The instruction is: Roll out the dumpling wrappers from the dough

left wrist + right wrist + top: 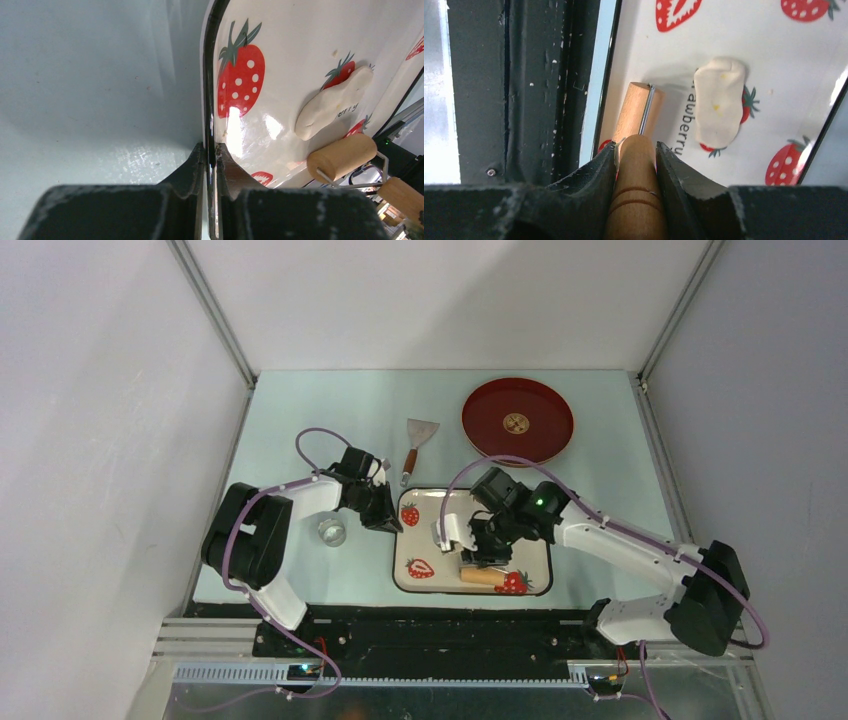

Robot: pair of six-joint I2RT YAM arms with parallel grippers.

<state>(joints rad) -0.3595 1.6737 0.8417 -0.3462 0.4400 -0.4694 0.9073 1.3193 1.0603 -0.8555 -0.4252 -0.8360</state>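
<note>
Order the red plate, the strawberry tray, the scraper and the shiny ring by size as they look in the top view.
Largest to smallest:
1. strawberry tray
2. red plate
3. scraper
4. shiny ring

Noted glossy white finish on tray (290,45), glare patches; dark rim. Found dough (332,102) matt, smooth, faintly yellow-specked. Logged roller (631,115) as pale smooth wood with thin metal wire. Recorded tabletop (100,75) matt, lightly speckled. Marked plate (490,415) glossy red; scraper (420,430) bare metal blade, wooden handle. Saw matt black plastic, scuffed white, on left end effector (210,150) and right end effector (636,146).
</note>
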